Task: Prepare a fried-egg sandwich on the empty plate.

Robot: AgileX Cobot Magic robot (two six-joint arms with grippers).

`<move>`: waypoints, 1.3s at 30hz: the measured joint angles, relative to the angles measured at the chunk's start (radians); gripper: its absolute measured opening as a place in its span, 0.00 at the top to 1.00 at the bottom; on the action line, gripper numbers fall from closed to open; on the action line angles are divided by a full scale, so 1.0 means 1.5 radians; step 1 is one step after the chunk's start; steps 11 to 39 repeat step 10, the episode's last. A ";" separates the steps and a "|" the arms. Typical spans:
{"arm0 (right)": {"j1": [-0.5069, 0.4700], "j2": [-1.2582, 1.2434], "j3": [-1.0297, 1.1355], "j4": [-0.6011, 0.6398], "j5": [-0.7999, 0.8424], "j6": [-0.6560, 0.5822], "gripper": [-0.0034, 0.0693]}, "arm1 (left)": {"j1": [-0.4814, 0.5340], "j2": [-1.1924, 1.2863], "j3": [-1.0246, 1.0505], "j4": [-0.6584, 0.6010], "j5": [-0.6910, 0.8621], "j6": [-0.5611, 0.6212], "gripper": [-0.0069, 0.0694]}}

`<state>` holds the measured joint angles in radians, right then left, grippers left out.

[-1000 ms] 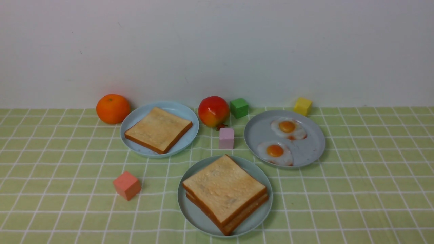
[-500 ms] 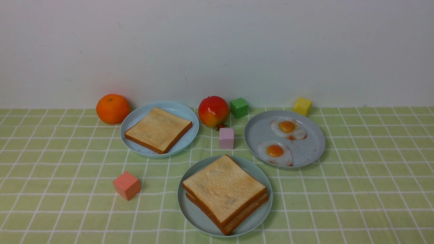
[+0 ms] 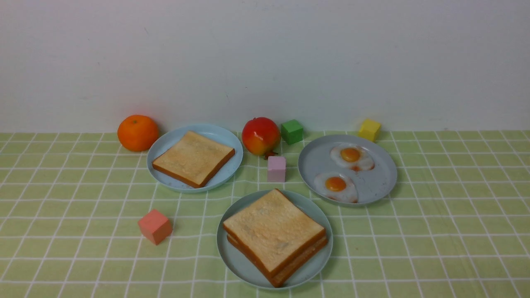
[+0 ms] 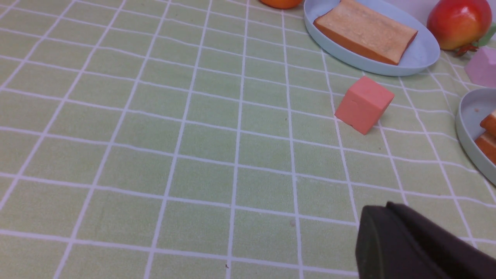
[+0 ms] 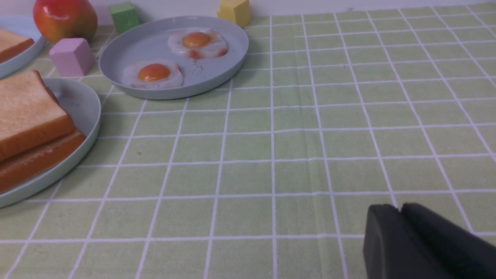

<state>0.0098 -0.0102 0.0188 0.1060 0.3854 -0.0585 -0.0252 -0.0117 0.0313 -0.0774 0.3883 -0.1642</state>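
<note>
1. Stretching bare at both sides and along the near edge, the worktop (image 3: 447, 231) leaves open room there.
2. Mint plate (image 3: 236, 260), front centre, holds the sandwich (image 3: 274, 236); no egg shows between its slices.
3. Sky-blue plate (image 3: 225, 134) carries one toast (image 3: 193, 158); grey plate (image 3: 372, 188) carries two eggs (image 3: 336, 186).
4. Left claw (image 4: 391, 217) is clenched, empty; right claw (image 5: 401, 221) looks clenched, empty.

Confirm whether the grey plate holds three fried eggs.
No, the grey plate holds only two fried eggs, one nearer the camera than the other.
</note>
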 joint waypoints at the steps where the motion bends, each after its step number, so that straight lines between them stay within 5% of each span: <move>1: 0.000 0.000 0.000 0.000 0.000 0.000 0.85 | 0.000 0.000 0.000 0.000 0.000 0.000 0.89; 39: 0.000 0.000 0.000 0.000 0.000 0.000 0.83 | 0.000 0.000 0.000 0.000 0.000 0.000 0.89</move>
